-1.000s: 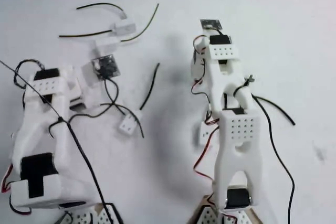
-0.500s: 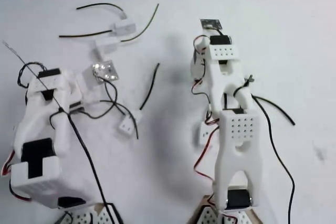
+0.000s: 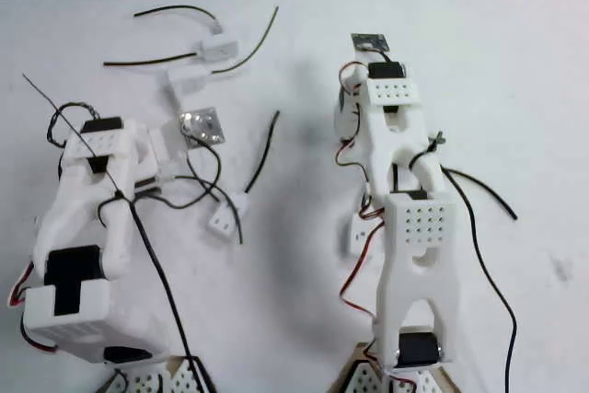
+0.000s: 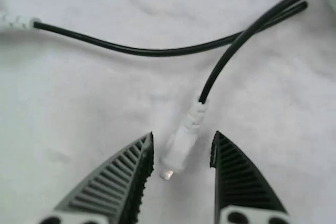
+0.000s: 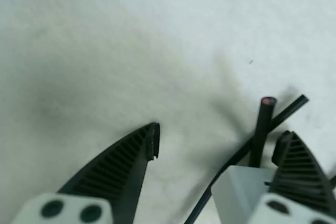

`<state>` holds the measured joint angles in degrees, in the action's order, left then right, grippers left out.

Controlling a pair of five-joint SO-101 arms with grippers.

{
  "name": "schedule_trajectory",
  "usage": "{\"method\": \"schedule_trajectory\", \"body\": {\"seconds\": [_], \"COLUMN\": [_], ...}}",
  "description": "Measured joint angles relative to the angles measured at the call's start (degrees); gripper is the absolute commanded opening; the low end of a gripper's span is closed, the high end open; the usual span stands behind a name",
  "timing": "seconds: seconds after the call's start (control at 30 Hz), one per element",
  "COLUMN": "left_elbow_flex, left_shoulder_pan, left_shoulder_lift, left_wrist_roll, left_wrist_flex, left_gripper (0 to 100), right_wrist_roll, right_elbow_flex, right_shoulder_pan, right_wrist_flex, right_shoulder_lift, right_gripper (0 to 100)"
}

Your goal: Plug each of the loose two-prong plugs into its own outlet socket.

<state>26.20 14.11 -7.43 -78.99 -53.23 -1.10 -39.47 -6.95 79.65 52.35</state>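
In the left wrist view a small white plug (image 4: 185, 132) on a black cable (image 4: 157, 52) lies on the white table, right between the spread fingers of my left gripper (image 4: 182, 137); the jaws stand open and clear of it. In the high view the left arm (image 3: 92, 190) bends over a tangle of black cable (image 3: 198, 186) beside a white socket block (image 3: 225, 218). Two more white socket blocks (image 3: 219, 46) (image 3: 189, 76) lie farther back. My right gripper (image 5: 220, 130) hangs open low over the table, a white block (image 5: 239, 184) with a black cable end (image 5: 262, 129) beside one finger.
The right arm (image 3: 405, 181) stands folded at mid-table with its own black lead (image 3: 483, 246) trailing to the front edge. Loose black cable pieces (image 3: 262, 149) lie between the arms. Bare white tabletop (image 3: 525, 89) stretches to the right.
The left arm has swung away from the front edge and to the right, closing in on the cable tangle. The right arm and the socket blocks have kept still.
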Motion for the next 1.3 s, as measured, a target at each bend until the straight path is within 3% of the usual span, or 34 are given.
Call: {"method": "schedule_trajectory", "body": {"seconds": [0.23, 0.4, 0.77, 1.0, 1.3], "left_elbow_flex": [-5.80, -10.99, -13.89, -13.89, -13.89], "left_shoulder_pan": [0.70, 1.32, 1.58, 1.49, -0.88], "left_shoulder_lift": [-7.12, -8.79, -8.79, -8.79, -8.79], "left_wrist_roll": [-0.35, -0.35, -0.35, -0.35, -0.35], "left_wrist_flex": [-0.97, -6.33, -13.71, -13.80, -13.71], "left_gripper": [17, 2, 3, 3, 18], "right_wrist_roll": [0.00, 0.00, 0.00, 0.00, 0.00], "right_elbow_flex": [0.00, 0.00, 0.00, 0.00, 0.00], "right_shoulder_pan": [0.00, 0.00, 0.00, 0.00, 0.00], "right_wrist_flex": [0.00, 0.00, 0.00, 0.00, 0.00], "right_shoulder_lift": [0.00, 0.00, 0.00, 0.00, 0.00], "right_gripper": [34.8, 34.8, 34.8, 34.8, 34.8]}}
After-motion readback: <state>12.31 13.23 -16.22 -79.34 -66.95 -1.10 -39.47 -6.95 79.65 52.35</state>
